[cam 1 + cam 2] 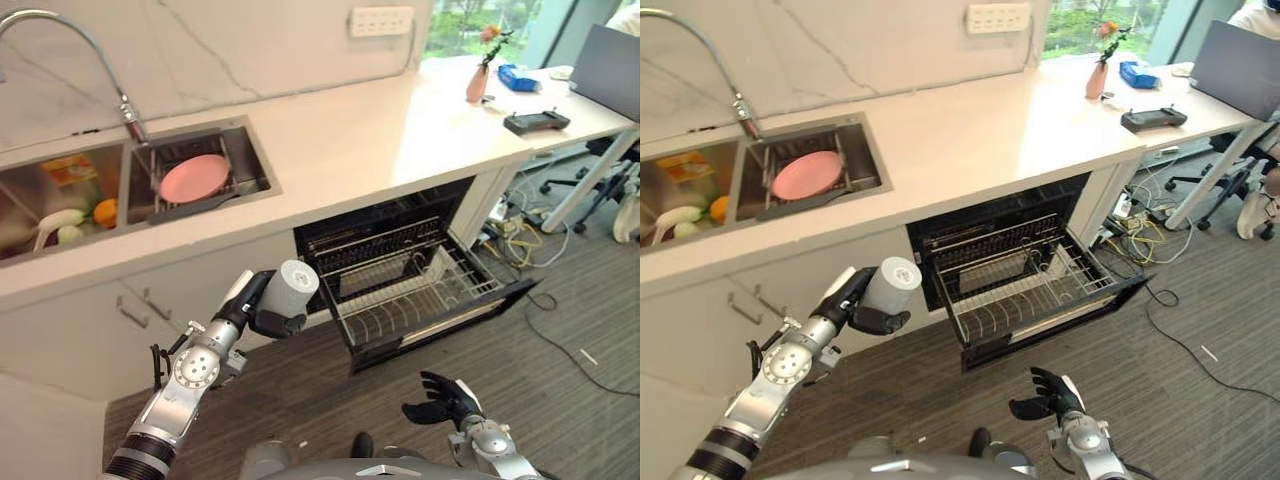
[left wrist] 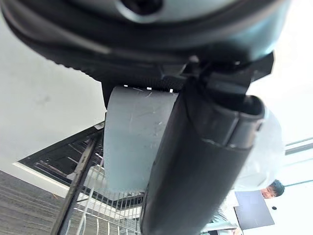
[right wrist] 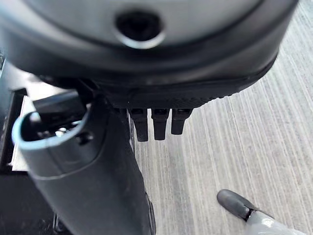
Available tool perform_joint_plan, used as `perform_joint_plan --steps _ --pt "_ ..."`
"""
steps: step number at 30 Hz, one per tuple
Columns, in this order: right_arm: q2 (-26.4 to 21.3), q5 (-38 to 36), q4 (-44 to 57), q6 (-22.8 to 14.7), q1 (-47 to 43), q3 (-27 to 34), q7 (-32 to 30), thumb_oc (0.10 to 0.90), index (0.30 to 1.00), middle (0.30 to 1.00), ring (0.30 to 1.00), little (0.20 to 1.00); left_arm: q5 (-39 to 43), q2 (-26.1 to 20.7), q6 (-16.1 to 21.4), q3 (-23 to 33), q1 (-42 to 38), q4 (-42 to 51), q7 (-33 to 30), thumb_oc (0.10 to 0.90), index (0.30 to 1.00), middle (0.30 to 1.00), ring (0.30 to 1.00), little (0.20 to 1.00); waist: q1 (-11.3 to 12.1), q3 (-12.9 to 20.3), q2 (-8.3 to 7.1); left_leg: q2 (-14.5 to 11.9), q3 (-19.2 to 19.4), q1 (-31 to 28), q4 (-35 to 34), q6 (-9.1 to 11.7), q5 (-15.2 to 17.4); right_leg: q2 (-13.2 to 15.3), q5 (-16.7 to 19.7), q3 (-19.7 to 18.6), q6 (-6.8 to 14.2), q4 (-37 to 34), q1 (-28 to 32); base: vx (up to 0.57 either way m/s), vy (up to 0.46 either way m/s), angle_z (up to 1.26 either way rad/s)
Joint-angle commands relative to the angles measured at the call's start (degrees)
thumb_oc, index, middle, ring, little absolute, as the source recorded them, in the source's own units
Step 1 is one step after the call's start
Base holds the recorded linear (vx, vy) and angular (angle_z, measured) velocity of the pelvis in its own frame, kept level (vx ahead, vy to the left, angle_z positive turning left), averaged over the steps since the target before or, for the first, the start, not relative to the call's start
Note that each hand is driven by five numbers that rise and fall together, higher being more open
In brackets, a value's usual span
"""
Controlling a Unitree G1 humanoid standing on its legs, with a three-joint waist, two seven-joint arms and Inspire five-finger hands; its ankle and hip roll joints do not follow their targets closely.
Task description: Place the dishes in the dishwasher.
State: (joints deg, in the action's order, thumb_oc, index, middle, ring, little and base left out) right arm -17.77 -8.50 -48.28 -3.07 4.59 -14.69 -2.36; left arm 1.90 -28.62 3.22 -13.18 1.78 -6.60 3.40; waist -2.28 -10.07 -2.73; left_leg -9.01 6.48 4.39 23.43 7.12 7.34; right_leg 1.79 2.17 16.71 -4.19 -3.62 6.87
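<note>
Just in front of the white cabinet doors (image 1: pixel 120 320), the left hand (image 1: pixel 262 305) is gripping a pale grey cylindrical cup (image 1: pixel 294 287), its dark fingers and thumb curling round the cup's side and holding it clear of every surface. Seen from the left wrist, the cup (image 2: pixel 134 142) is sitting between the thumb and the fingers, with the wire rack showing beyond it. To the right of this hand, the black dishwasher (image 1: pixel 400 270) is standing open with its metal wire rack (image 1: pixel 420 290) pulled out as a drawer; the rack is empty. Up and behind the left hand, the steel double sink (image 1: pixel 130 190) is holding a round pink plate (image 1: pixel 194 177) in its right basin, and an orange fruit (image 1: pixel 105 212) and pale items are lying in the left basin. Low down and well to the right of the left hand, the right hand (image 1: pixel 442 400) is hovering over the grey wood floor (image 1: pixel 560 400), fingers loosely spread and holding nothing.
</note>
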Motion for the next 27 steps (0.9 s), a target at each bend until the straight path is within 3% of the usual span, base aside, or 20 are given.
perform_joint_plan --steps 1,4,6,7,11,12,14,15,16,17,18,20,21,23,27 --pt "-2.0 1.5 -1.0 -2.0 -2.7 0.5 -0.9 0.800 0.900 0.900 0.900 0.900 2.7 -1.1 6.3 1.1 -5.2 4.6 -3.4 0.400 0.300 0.300 0.300 0.300 1.7 -0.3 0.51 1.0 -4.7 -0.2 -10.7 -1.2 -6.1 4.0 -5.7 -5.8 8.2 4.3 -0.8 0.14 0.171 -0.40" --pt "-2.4 1.3 -1.5 -2.0 -3.2 1.2 -1.1 0.800 0.900 0.900 0.900 0.900 3.0 -1.1 6.5 0.9 -5.6 4.1 -4.0 0.400 0.300 0.300 0.300 0.300 1.6 -0.1 1.55 -0.7 -7.3 0.0 -14.9 0.2 -9.4 5.0 -6.1 -7.1 9.0 4.4 -0.2 0.17 0.259 -0.65" --pt "-2.4 1.5 -1.8 -2.0 -2.0 2.6 -1.0 0.800 0.900 0.900 0.900 0.900 3.0 -0.7 6.5 0.3 -6.2 3.5 -3.9 0.400 0.300 0.300 0.300 0.300 0.5 0.9 3.09 -2.1 -5.0 -2.0 -18.6 0.5 -9.4 6.3 -6.7 -7.6 10.3 4.6 0.5 0.19 0.385 -0.47" --pt "-2.4 1.5 -1.8 -2.0 -1.9 2.6 -1.0 0.800 0.900 0.900 0.900 0.900 2.9 -0.6 6.5 0.2 -6.2 3.4 -3.9 0.400 0.300 0.300 0.300 0.300 0.6 0.9 3.11 -2.1 -4.9 -2.2 -18.9 0.6 -9.5 6.3 -6.7 -7.7 10.3 4.6 0.6 0.18 0.370 -0.38" --pt "-1.5 0.0 -1.6 -1.8 -0.3 6.3 -1.5 0.800 0.900 0.900 0.900 0.900 2.0 -0.7 6.5 -0.9 -7.8 2.8 -3.4 0.400 0.300 0.300 0.300 0.300 -1.0 2.4 3.36 2.0 -3.9 -5.5 -21.8 -1.0 -7.6 9.8 -5.1 -10.0 12.3 6.3 -0.7 0.14 0.351 -0.23" --pt "-1.5 0.0 -1.6 -1.8 -0.3 6.3 -1.5 0.800 0.900 0.900 0.900 0.900 2.0 -0.8 6.5 -1.0 -7.8 2.8 -3.4 0.400 0.300 0.300 0.300 0.300 -1.0 2.4 3.34 2.1 -3.9 -5.6 -21.9 -1.0 -7.6 9.9 -5.1 -10.1 12.3 6.3 -0.7 0.08 0.354 -0.18" --pt "-0.9 -1.2 -1.0 -1.9 -0.6 8.5 -2.2 0.800 0.900 0.900 0.900 0.900 2.1 -1.5 6.7 -0.7 -8.5 3.0 -3.9 0.400 0.300 0.300 0.300 0.300 -1.5 2.5 3.02 4.5 -1.0 -6.5 -22.6 -3.3 -5.9 12.0 -2.8 -12.6 14.3 6.6 -2.9 0.05 0.406 -0.42" --pt "-1.1 -2.1 -0.1 -2.3 -1.8 10.2 -3.1 0.800 0.900 0.900 0.900 0.900 2.6 -1.8 6.8 -0.1 -8.7 2.6 -4.3 0.400 0.300 0.300 0.300 0.300 -1.5 2.2 2.90 5.3 1.4 -7.0 -23.2 -4.2 -5.6 13.0 -0.1 -13.0 15.2 7.8 -5.2 -0.01 0.320 -0.98" --pt "-1.4 -2.8 0.8 -2.4 -2.6 11.0 -3.6 0.800 0.900 0.900 0.900 0.900 2.9 -1.9 6.7 0.2 -9.0 2.5 -4.6 0.400 0.300 0.300 0.300 0.300 -1.5 1.8 3.09 5.3 2.9 -7.0 -23.7 -4.7 -5.8 13.0 1.1 -12.5 15.2 9.6 -7.0 -0.05 0.317 -1.23" --pt "-1.8 -3.1 2.4 -2.5 -2.9 11.7 -4.0 0.800 0.900 0.900 0.900 0.900 3.2 -2.0 6.6 0.6 -9.3 2.5 -4.7 0.400 0.300 0.300 0.300 0.300 -1.0 1.3 3.68 5.2 4.8 -7.4 -24.6 -5.0 -5.8 12.4 -0.3 -10.3 14.8 11.5 -8.2 -0.06 0.166 -1.07" --pt "-1.9 -3.1 2.5 -2.5 -3.0 11.8 -4.0 0.800 0.900 0.900 0.900 0.900 3.2 -2.0 6.6 0.6 -9.3 2.5 -4.7 0.400 0.300 0.300 0.300 0.300 -0.9 1.4 3.69 5.1 4.9 -7.3 -24.7 -5.0 -6.1 12.4 -0.1 -10.4 14.7 11.4 -8.4 -0.06 0.164 -1.13" --pt "-2.7 -2.7 5.5 -2.7 -2.0 13.3 -4.6 0.800 0.900 0.900 0.900 0.900 3.0 -2.3 6.4 1.6 -9.0 2.8 -4.4 0.400 0.300 0.300 0.300 0.300 -0.4 2.2 3.99 5.7 7.6 -8.4 -27.7 -5.1 -6.3 12.7 -2.3 -3.5 14.1 11.5 -7.5 0.00 0.140 -0.88" --pt "-2.9 -2.2 7.7 -2.9 -1.1 14.3 -4.9 0.800 0.900 0.900 0.900 0.900 2.9 -2.0 6.5 1.4 -9.3 3.0 -4.1 0.400 0.300 0.300 0.300 0.300 -0.9 2.6 3.65 6.0 7.9 -8.6 -28.1 -5.2 -6.2 12.9 -2.0 -2.5 14.4 11.3 -7.4 0.08 0.085 -0.48" --pt "-3.7 -2.7 11.9 -3.2 0.9 16.7 -5.1 0.800 0.900 0.900 0.900 0.900 2.4 -1.2 6.3 1.3 -10.4 1.9 -4.4 0.400 0.300 0.300 0.300 0.300 -2.6 2.5 3.16 6.3 8.2 -9.9 -27.8 -5.6 -5.7 11.8 -1.0 -5.7 14.7 11.4 -8.1 0.09 -0.014 -0.24" --pt "-4.8 -4.7 20.7 -4.7 1.6 19.7 -5.2 0.800 0.900 0.900 0.900 0.900 3.1 0.1 6.6 1.6 -12.6 0.7 -5.5 0.400 0.300 0.300 0.300 0.300 -3.6 3.0 2.97 5.2 10.6 -10.5 -27.9 -5.3 -5.4 11.2 0.9 -7.2 15.2 7.6 -8.2 0.03 -0.063 -0.31"
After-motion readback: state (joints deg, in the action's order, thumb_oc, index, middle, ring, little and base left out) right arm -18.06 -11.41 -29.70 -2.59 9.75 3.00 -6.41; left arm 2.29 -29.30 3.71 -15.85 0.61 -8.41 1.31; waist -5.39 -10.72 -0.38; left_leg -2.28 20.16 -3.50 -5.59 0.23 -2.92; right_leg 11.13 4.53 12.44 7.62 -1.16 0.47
